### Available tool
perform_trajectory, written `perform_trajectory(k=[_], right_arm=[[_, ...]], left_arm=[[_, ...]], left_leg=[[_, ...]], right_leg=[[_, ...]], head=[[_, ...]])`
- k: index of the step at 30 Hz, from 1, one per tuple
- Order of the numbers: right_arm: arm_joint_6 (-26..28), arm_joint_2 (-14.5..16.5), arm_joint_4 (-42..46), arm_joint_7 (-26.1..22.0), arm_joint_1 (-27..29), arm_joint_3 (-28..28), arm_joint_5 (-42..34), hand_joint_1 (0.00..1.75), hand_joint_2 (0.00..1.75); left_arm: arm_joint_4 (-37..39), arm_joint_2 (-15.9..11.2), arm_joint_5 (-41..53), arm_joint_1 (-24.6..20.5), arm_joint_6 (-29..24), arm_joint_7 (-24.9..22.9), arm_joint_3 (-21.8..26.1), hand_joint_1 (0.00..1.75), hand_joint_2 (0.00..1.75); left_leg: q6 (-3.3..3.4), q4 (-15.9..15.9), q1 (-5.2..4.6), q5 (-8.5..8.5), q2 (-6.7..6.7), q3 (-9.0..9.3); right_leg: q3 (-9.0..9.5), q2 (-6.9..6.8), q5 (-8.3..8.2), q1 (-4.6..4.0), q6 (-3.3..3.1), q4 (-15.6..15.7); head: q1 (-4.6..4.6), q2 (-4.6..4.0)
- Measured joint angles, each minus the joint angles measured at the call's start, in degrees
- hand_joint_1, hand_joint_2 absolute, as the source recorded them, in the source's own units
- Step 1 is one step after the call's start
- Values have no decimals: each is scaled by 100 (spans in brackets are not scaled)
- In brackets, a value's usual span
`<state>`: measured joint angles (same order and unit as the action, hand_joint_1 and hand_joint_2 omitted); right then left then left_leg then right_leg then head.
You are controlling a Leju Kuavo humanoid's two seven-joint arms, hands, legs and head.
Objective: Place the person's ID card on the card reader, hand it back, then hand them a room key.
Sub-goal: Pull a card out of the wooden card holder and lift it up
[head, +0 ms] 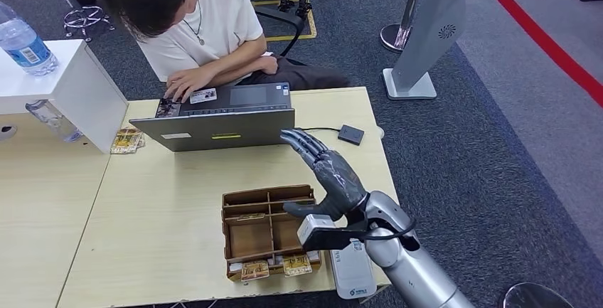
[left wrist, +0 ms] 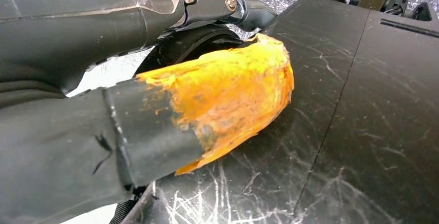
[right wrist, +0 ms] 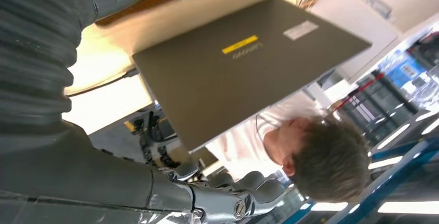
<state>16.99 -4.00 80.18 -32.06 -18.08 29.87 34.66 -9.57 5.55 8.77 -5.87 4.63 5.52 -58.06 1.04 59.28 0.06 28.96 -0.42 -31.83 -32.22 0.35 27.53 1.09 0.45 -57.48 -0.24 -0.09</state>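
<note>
- The laptop (head: 213,126) stands at 12 o'clock on the desk (head: 163,201), with the person (head: 195,23) behind it.
- The ID card (head: 203,96) lies on its keyboard.
- The card reader (head: 350,134) sits at 2 o'clock.
- The divided tray (head: 267,226) is at 6 o'clock.
- The right hand (head: 327,176) hovers between tray and laptop.

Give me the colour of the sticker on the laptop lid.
Yellow sticker on the grey laptop lid; right wrist view shows it best.

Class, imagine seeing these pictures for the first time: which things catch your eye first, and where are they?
The robot's right hand is raised, open, above the table's right side, beside the wooden organiser. Beyond it, a person leans over a grey laptop, their hand beside a card lying on it.
</note>
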Motion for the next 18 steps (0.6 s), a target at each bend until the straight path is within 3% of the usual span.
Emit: perform_trajectory(k=[7, 18], right_arm=[[-207, -247, 126, -109, 60, 122, 46, 0, 175], [10, -546, -79, 149, -14, 450, 810, 0, 175]], left_arm=[[0, -21, 113, -33, 80, 1, -87, 0, 0], [0, -67, 513, -141, 284, 1, -376, 0, 0]], left_leg=[[0, 0, 0, 0, 0, 0], [0, 0, 0, 0, -3, -1]], right_leg=[[0, 0, 0, 0, 0, 0], [1, -2, 0, 0, 0, 0]], head=[[1, 0], [-1, 0]])
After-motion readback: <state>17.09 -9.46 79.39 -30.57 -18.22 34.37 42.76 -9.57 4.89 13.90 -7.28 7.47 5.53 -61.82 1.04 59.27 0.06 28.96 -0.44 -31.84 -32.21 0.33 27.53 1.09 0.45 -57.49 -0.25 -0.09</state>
